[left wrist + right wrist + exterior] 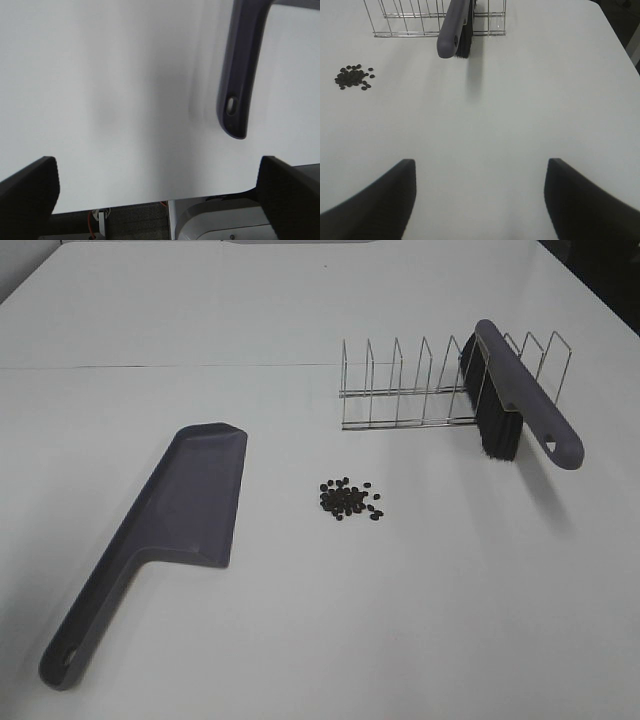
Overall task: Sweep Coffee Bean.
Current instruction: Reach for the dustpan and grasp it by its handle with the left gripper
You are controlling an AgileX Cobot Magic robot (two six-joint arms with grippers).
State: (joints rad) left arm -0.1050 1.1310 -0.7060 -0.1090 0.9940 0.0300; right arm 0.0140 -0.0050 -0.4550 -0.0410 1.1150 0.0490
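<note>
**Both hands empty, beans waiting in the middle**

Here's my position: the left gripper (157,160) is spread wide with nothing between its fingers, and the right gripper (480,162) is part open, also empty. The coffee beans (350,499) sit in one tight cluster on the white table (400,640), between my two tools. The grey dustpan (190,502) lies flat on my left, its mouth away from me and its handle toward me. The brush (520,405) leans in the wire rack (400,390) on my right, bristles down.

As I read it, the step is fetching the tools. The left wrist view shows the dustpan's handle end just ahead and off to one side, so I should centre over it before closing. On the right, I'd take the brush by its handle, clear of the rack wires, and lift it out without dragging the rack. I'd also keep low sweeps away from that pile until the pan's edge sits flat beside it, because loose beans will roll.
</note>
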